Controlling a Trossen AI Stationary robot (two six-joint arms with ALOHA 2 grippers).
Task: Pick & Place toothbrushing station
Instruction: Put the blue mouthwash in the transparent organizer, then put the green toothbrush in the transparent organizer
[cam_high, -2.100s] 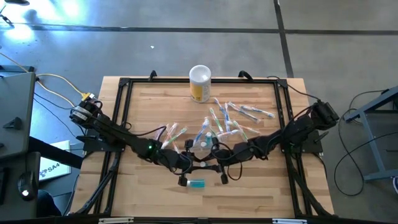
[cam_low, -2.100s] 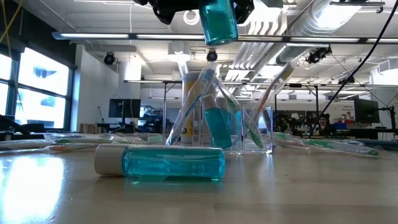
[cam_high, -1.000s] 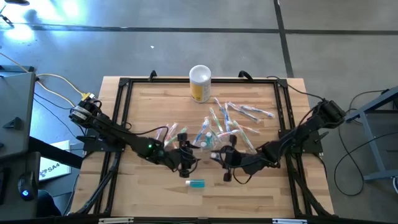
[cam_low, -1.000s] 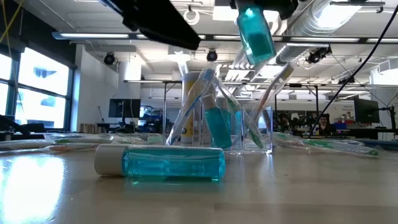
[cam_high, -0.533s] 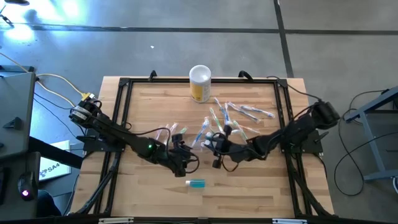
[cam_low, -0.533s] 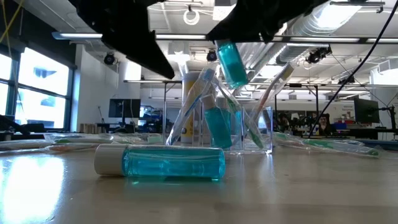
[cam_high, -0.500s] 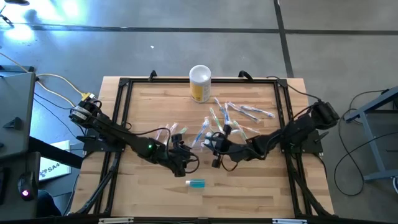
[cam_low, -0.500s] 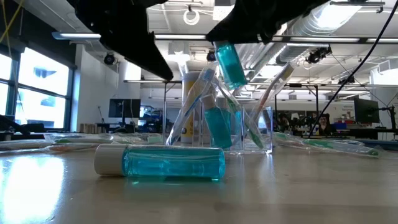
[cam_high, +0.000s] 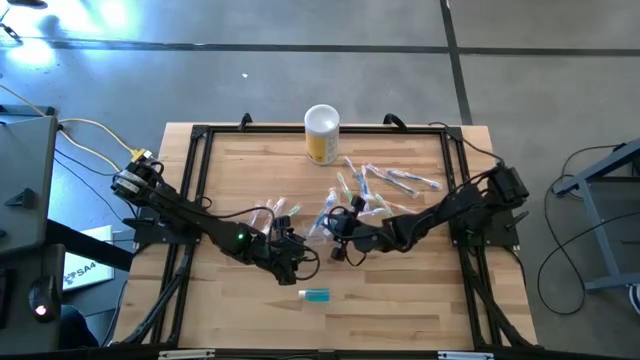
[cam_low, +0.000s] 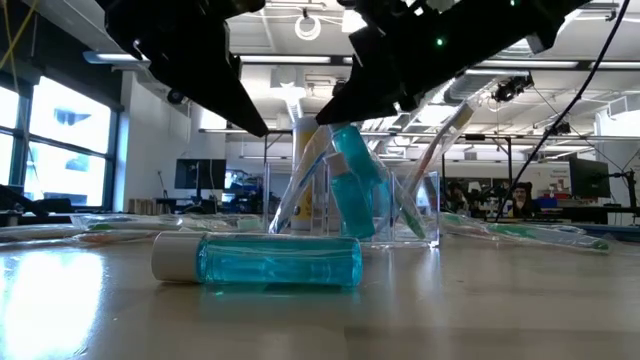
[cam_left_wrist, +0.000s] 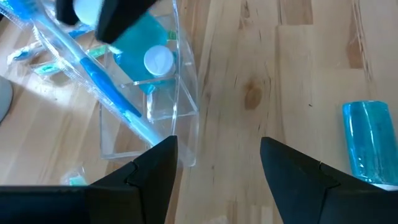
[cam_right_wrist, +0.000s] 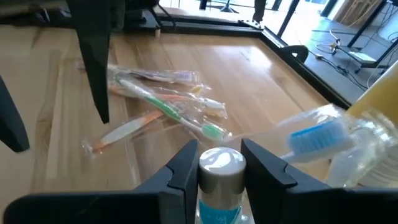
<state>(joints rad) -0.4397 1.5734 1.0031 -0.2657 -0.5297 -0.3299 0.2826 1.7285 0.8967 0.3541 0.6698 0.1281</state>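
Left gripper (cam_high: 291, 243) hanging low over the counter (cam_high: 250, 160), just left of the clear holder (cam_left_wrist: 168, 118); jaws parted, nothing between them, bare wood showing in the gap in the left wrist view. Best kept parked and clear of the holder wall while the other arm works.

Spare teal tube (cam_low: 258, 261) lying on its side on the counter in front of the holder, white cap to the left, well apart from both grippers. Next in line, probably.

Clear holder standing mid-counter, already carrying a blue-bristled toothbrush (cam_left_wrist: 93, 78) leaning across it and one capped teal tube (cam_left_wrist: 151, 56) upright in a compartment.

Right gripper (cam_right_wrist: 219, 160) above the holder, jaws clamped on a held teal tube (cam_low: 352, 185) just under its white cap. Tube tilted in the low view, base apparently at or inside the holder mouth; whether it touches the floor or the tube already inside, cannot tell.

Step in hand, judged: seating this tube in the holder. To do well: straighten toward upright, lower slowly, avoid nudging the leaning brush, release only once the base is supported. Risk: light holder may slide or tip under a sideways push.

Wrapped toothbrushes (cam_high: 395, 180) scattered beyond and right of the holder; yellow cup (cam_high: 321, 133) at the far edge.
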